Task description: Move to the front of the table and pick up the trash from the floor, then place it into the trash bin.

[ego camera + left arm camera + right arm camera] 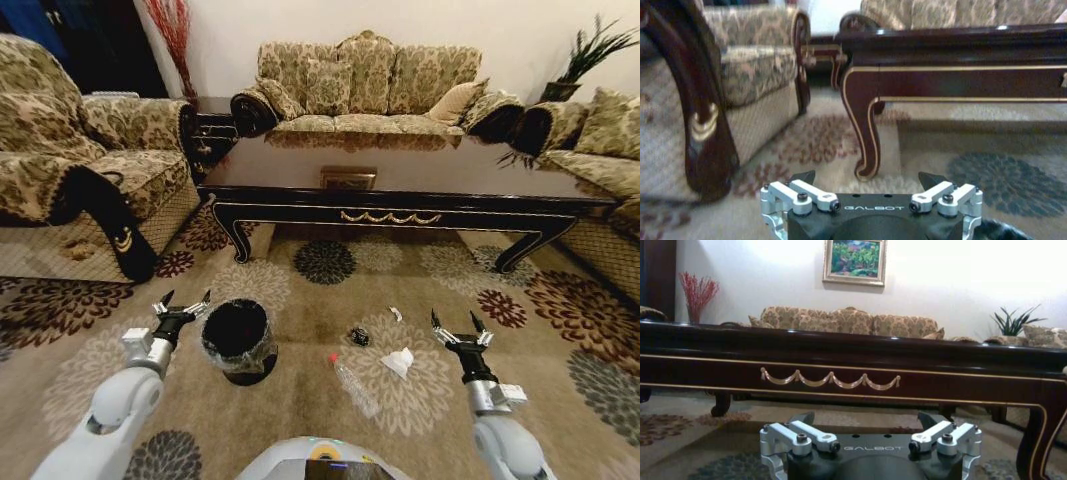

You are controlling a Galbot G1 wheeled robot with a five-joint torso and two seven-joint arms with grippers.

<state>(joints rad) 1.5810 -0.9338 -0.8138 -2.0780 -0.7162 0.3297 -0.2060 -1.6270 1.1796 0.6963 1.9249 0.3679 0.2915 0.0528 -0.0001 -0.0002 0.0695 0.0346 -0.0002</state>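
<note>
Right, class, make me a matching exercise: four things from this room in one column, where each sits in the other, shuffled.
Things:
1. trash bin
2. plastic bottle
3. crumpled paper
4. table

Places:
A. just left of the right gripper
B. on the carpet, nearest the robot's base
C. in front of the sofa
D. beside the left gripper

Pairs: 1-D, 2-B, 3-A, 4-C

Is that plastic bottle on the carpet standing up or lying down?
Lying down. The bottle rests on its side on the floor, red cap toward the table, between the trash bin and the crumpled paper.
</note>
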